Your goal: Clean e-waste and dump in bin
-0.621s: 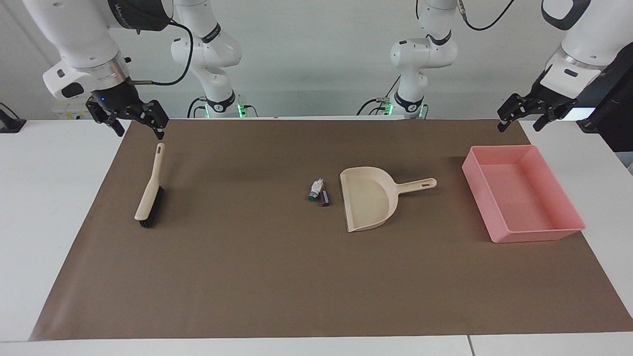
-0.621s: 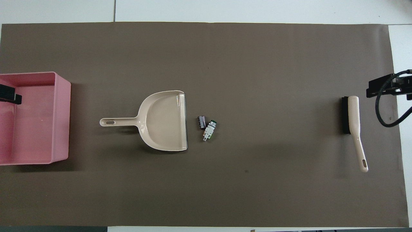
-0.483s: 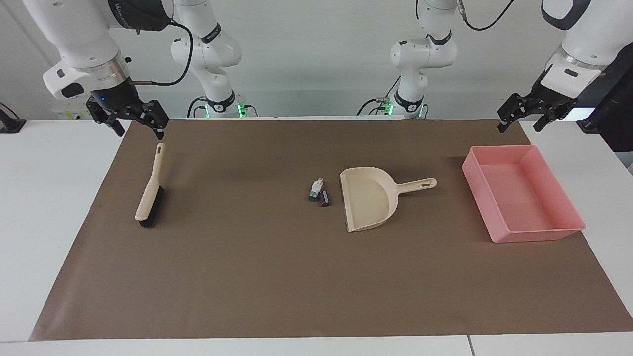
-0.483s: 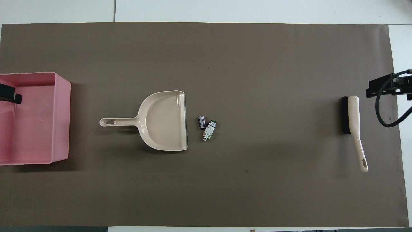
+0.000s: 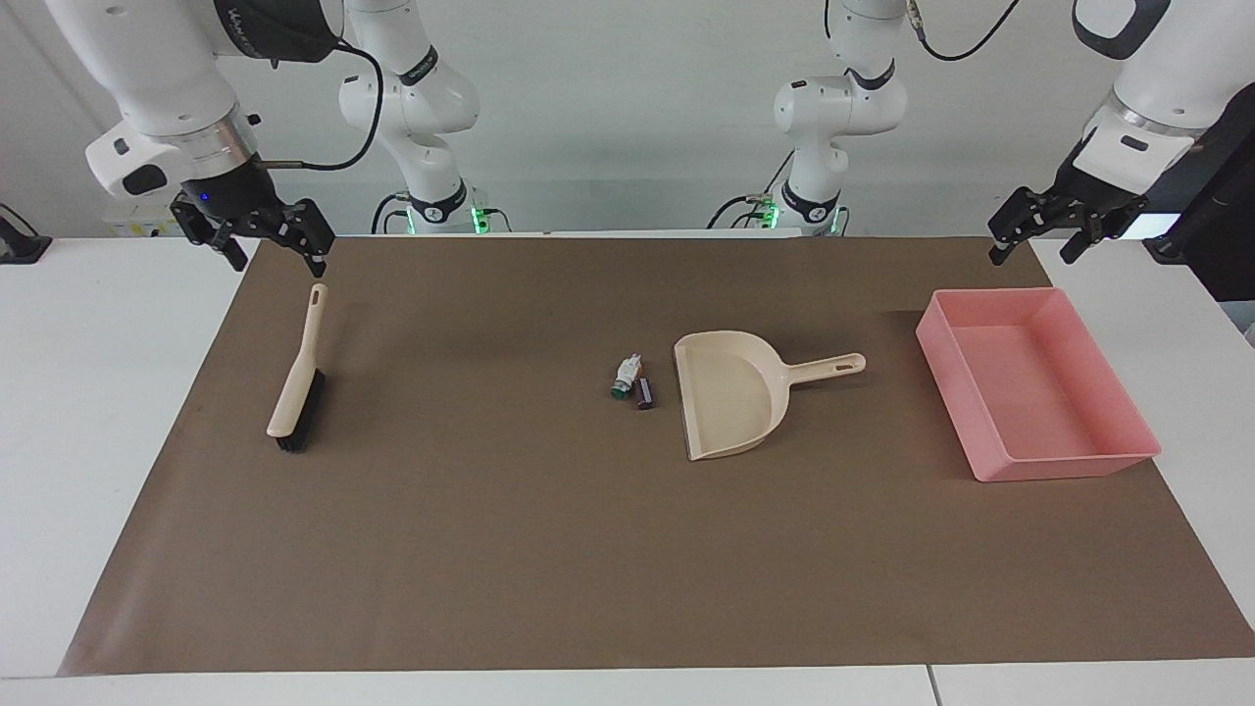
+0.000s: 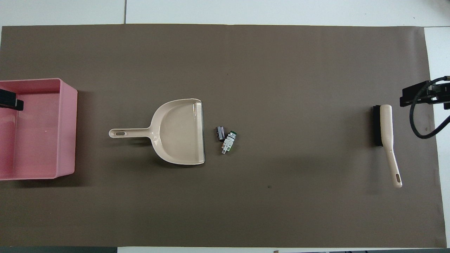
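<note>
White and dark, our two e-waste pieces (image 5: 632,380) lie mid-mat beside the one dustpan's (image 5: 730,394) lip, long axes toward the robots. One pink bin (image 5: 1037,396); one brush (image 5: 297,378). Left gripper (image 5: 1037,238) and right gripper (image 5: 267,249) hang unclenched, empty.

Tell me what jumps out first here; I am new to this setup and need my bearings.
The pink bin stands out at the left arm's end of the brown mat. Mid-mat lies the beige dustpan, its mouth beside two tiny e-waste pieces. A brush lies at the right arm's end, with the right gripper raised high above the table, jaws open.
</note>
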Motion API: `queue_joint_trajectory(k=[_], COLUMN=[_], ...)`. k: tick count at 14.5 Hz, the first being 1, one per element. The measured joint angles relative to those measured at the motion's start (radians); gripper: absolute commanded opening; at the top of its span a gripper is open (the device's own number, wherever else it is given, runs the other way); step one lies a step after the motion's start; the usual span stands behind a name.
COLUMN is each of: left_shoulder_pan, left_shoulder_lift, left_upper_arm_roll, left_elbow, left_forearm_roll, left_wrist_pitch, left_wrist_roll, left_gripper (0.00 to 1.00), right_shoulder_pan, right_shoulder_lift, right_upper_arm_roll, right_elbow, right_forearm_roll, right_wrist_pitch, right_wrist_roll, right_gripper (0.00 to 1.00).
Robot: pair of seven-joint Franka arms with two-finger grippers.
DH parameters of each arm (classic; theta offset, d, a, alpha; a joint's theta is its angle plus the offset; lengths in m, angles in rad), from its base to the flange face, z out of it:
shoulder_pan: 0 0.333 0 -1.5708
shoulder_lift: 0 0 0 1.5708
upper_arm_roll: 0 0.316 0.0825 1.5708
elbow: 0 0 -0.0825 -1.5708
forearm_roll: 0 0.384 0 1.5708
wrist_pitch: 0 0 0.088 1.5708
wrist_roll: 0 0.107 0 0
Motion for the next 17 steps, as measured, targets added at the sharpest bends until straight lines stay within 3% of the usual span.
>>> queue_joint_trajectory(k=[2, 4, 7, 10, 14, 17], left_shoulder_pan=[0.0, 0.0, -0.001, -0.032, -0.095, -0.149], left_shoulder_lift=[0.0, 0.0, -0.001, -0.009, -0.039, -0.048], left_upper_arm_roll=[-0.002, -0.003, -0.007, -0.012, -0.016, -0.017], left_elbow=[-0.015, -0.033, -0.048, -0.08, -0.219, -0.35], left_forearm_roll=[0.0, 0.0, 0.0, 0.0, 0.0, 0.0], left_wrist_pitch=[0.084, 0.162, 0.186, 0.2, 0.281, 0.361], left_wrist_roll=[0.006, 0.07, 0.31, 0.605, 0.94, 1.087], left_gripper=[0.99, 0.99, 0.99, 0.99, 0.99, 0.99], right_shoulder_pan=[-0.011, -0.057, -0.13, -0.167, -0.215, -0.25], right_shoulder_lift=[-0.016, -0.061, -0.132, -0.134, -0.121, -0.115], right_upper_arm_roll=[-0.005, -0.009, -0.014, -0.014, -0.014, -0.015], right_elbow=[-0.051, -0.188, -0.448, -0.601, -0.777, -0.838], right_forearm_roll=[0.0, 0.0, 0.0, 0.0, 0.0, 0.0], right_wrist_pitch=[0.022, 0.14, 0.315, 0.426, 0.613, 0.659], right_wrist_roll=[0.0, -0.013, -0.079, -0.118, -0.163, -0.182], right_gripper=[1.0, 1.0, 1.0, 1.0, 1.0, 0.98])
